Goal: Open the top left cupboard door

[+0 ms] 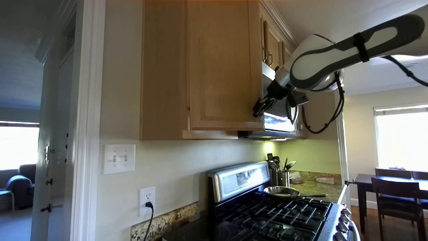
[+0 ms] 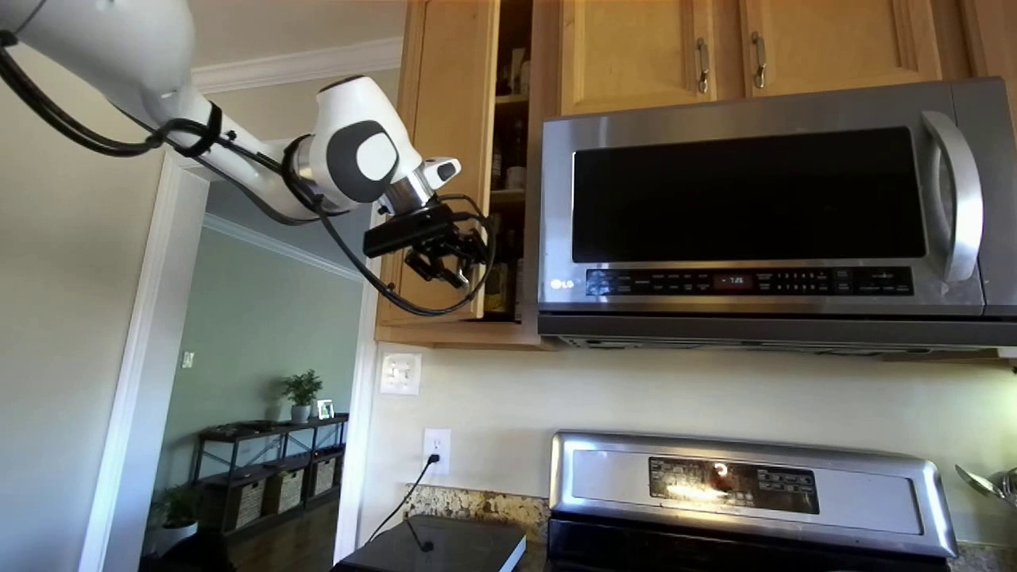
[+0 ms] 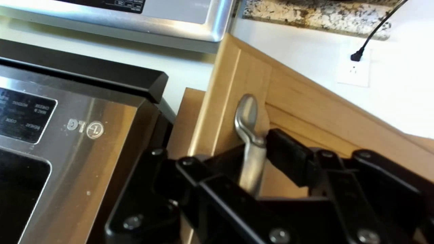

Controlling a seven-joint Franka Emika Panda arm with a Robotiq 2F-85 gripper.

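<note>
The top left cupboard door is light maple with a framed panel; it shows in both exterior views (image 1: 224,67) (image 2: 453,103) and the wrist view (image 3: 325,105). It stands partly open, swung out from the cabinet frame, and shelves with items show in the gap. Its silver handle (image 3: 252,166) runs between my fingers in the wrist view. My black gripper is at the lower part of the door near its free edge, in both exterior views (image 1: 259,108) (image 2: 463,266) and the wrist view (image 3: 253,147). Its fingers are closed on the handle, one on each side. The handle's upper end is hidden.
The steel microwave (image 2: 747,199) sits just beside the cabinet, with shorter wooden doors (image 2: 636,56) above it. The stove (image 1: 274,214) is below, with a pan (image 1: 281,191) on it. A wall outlet (image 2: 437,450) with a plugged cord is under the cabinet.
</note>
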